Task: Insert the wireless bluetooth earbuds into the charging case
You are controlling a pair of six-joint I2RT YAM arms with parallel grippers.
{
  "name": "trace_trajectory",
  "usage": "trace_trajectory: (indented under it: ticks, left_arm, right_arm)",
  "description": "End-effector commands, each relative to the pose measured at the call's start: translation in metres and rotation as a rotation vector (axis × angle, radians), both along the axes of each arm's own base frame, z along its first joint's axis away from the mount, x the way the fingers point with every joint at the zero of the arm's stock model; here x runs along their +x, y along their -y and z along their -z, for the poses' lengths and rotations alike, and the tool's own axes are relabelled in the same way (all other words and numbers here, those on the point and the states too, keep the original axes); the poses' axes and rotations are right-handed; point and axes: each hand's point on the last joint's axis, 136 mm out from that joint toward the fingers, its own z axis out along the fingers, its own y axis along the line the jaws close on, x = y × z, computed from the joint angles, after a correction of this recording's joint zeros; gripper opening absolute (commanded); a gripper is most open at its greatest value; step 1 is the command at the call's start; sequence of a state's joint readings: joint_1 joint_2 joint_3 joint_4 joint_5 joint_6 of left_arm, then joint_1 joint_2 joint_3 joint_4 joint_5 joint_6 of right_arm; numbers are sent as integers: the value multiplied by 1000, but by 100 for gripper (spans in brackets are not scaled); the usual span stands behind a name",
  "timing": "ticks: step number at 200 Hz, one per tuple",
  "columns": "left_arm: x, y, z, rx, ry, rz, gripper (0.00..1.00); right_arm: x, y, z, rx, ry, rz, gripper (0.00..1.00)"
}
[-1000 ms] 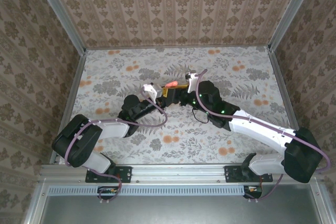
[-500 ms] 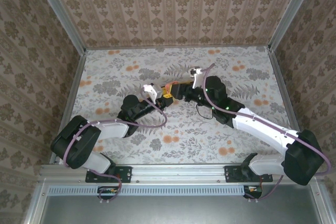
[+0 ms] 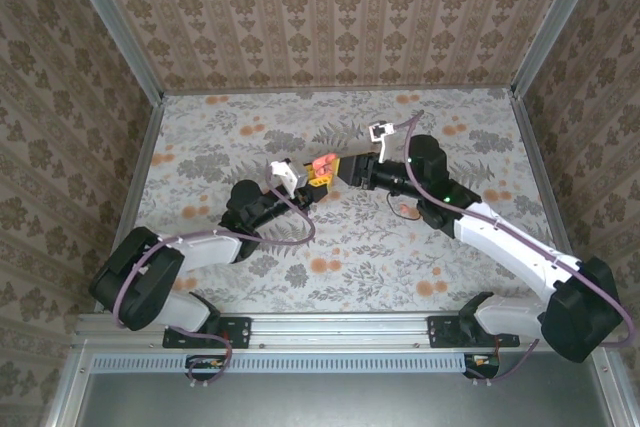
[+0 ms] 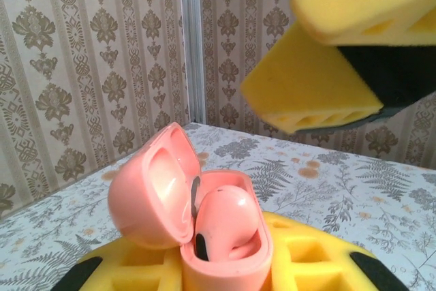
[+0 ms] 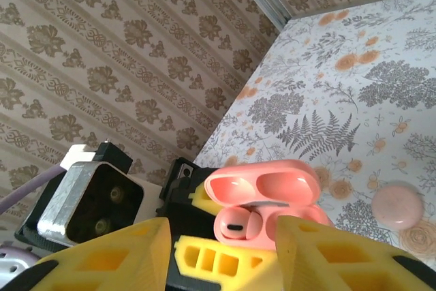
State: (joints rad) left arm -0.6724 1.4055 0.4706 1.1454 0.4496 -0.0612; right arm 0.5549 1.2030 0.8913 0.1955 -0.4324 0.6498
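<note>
Left claw (image 3: 318,177): clamped on the charging case (image 4: 235,274), yellow fingers (image 4: 310,264) on either side of the case body. Case sits mouth up and looks raised off the table (image 3: 230,137). Lid (image 4: 146,192) is hinged open and tipped back.

Right claw (image 5: 223,236): jaws part open, nothing between them. In the left wrist view its fingers hang above and to one side of the case, near it but not touching.

Case contents: one earbud (image 4: 225,219) is in a well, glossy pink, rounded head showing above the rim. It looks seated or close to it. The right wrist view shows the same bud with a dark spot on its face. Second well: can't tell. There is a pink bulge beside the seated bud in the right wrist view, but it could be the case rim rather than a bud.

Progress, my read: at least half done. One bud is in and the right claw is empty. If the second well is vacant, the other bud has to be found and dropped in, and I can't spot a loose one.

Further out: a pink round disc (image 5: 397,206) lies flat on the table, well apart from the case. It looks too large to be a bud, so I'm not counting it.

Risk: a bud not fully home could tip out if the case tilts. Keep the case level.
</note>
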Motion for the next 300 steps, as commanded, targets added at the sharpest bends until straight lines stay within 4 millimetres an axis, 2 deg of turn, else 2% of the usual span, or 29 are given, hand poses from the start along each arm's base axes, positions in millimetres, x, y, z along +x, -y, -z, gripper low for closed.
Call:
trace_trajectory:
  ticks: [1, 24, 65, 77, 95, 107, 124, 150, 183, 251, 300]
  left_arm:
    - [-5, -4, -1, 32, 47, 8, 14]
    - [-7, -4, 1, 60, 53, 15, 14]
    - [-15, -5, 4, 102, 55, 38, 14]
    - [-16, -6, 4, 105, 57, 37, 14]
    - [-18, -6, 3, 102, 59, 44, 14]
    - [-19, -6, 3, 102, 59, 49, 14]
    - [-20, -6, 4, 101, 56, 51, 14]
    - [-21, -6, 4, 103, 58, 54, 14]
    - [-22, -6, 5, 118, 60, 56, 14]
    - [-25, -6, 4, 134, 73, 58, 14]
    - [-26, -7, 3, 138, 82, 48, 14]
  right_arm:
    - [-13, 11, -13, -21, 57, -18, 45]
    - [-19, 23, -11, -108, 156, -1, 45]
    - [-38, 28, -9, -294, 381, -104, 40]
    - [-42, 27, -6, -364, 442, -153, 46]
    - [-43, 27, -1, -458, 511, -208, 49]
    - [-45, 24, 3, -516, 592, -270, 49]
    - [-59, 15, 7, -562, 782, -408, 45]
    - [-54, 11, 3, -594, 930, -413, 43]
    - [-51, 4, 11, -640, 958, -479, 41]
    - [-41, -22, 10, -608, 1009, -522, 33]
    - [-29, -34, 12, -600, 1014, -531, 27]
